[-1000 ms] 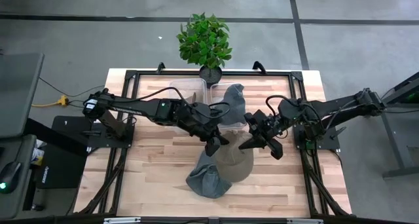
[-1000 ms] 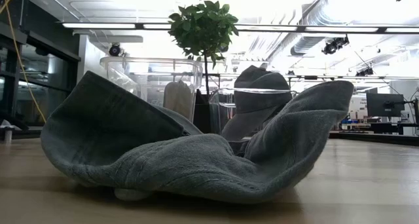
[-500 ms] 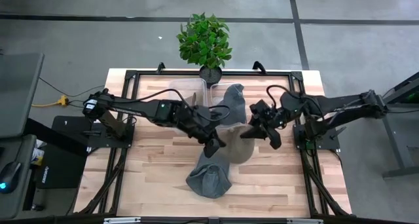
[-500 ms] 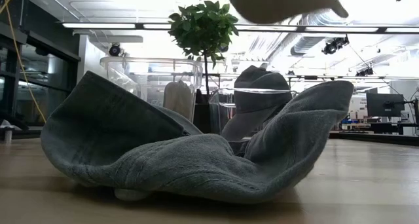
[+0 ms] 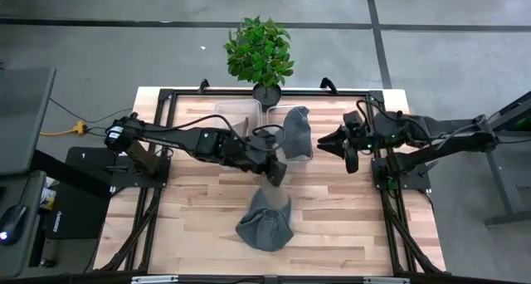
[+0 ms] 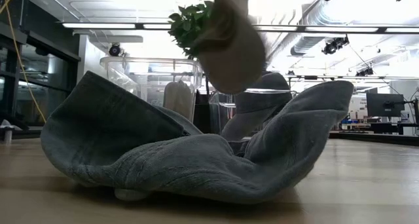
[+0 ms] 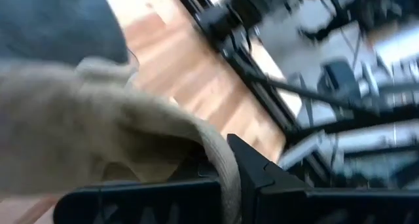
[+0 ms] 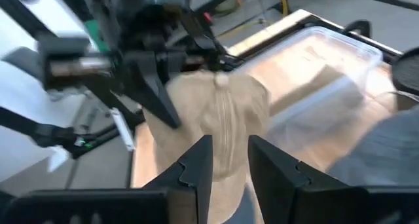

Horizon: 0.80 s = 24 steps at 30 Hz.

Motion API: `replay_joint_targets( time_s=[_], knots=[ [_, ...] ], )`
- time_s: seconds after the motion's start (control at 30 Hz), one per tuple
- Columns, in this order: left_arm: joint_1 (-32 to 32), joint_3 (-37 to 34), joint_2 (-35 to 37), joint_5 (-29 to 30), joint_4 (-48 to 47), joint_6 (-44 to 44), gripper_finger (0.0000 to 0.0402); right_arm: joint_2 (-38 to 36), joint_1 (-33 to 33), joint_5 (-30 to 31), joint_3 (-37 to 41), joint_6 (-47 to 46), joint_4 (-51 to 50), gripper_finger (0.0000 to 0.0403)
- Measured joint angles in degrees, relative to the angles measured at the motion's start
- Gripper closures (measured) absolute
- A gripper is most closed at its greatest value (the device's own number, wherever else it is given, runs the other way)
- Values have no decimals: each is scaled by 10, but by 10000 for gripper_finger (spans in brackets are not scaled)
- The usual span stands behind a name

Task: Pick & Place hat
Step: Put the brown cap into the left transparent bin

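Note:
A tan hat (image 8: 216, 119) hangs in the air over the table's middle, with my left gripper (image 5: 274, 174) shut on it. The low view shows the hat (image 6: 229, 47) dangling above a crumpled grey hat (image 6: 183, 152), which lies on the wood (image 5: 265, 222) near the front. My right gripper (image 5: 325, 143) stands open to the right of the tan hat, apart from it, with nothing between its fingers (image 8: 196, 165). My left gripper pinches the tan hat's edge (image 8: 180, 86) between its two fingers, coming in from the table's left and slanting a little downward. In the left wrist view the cloth (image 7: 131, 139) drapes over the fingers and hides the exact spot. The hat hangs below, clear of the table.
Two clear bins stand at the far side, one (image 5: 241, 118) on the left and one (image 5: 303, 151) with a grey hat (image 5: 294, 126) sticking out. A potted plant (image 5: 259, 51) stands behind them. Black frame rails (image 5: 158, 134) run along the table's sides.
My right gripper has let go of the tan hat and drawn back toward the table's right and far side. My left gripper has stayed in place but rolled. The hat, earlier spread level between both grippers, now hangs down from the left one alone.

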<state>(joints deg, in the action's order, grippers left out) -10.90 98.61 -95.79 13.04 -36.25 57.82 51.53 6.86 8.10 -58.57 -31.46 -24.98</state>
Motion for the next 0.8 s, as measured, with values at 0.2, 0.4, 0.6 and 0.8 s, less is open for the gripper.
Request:
replay_joint_targets(
  time_s=[0.2, 0.4, 0.6, 0.8],
  knots=[
    [0, 36, 0, 101, -2, 70, 401, 21, 59, 98, 0, -12, -38, 322],
    [0, 95, 0, 224, -3, 85, 401, 59, 121, 231, 0, -19, -39, 333],
    [1, 131, 0, 284, -3, 61, 401, 102, 169, 363, 0, 24, -22, 353],
    [1, 134, 0, 288, -3, 56, 401, 151, 191, 425, 0, 175, 92, 374]
  ],
)
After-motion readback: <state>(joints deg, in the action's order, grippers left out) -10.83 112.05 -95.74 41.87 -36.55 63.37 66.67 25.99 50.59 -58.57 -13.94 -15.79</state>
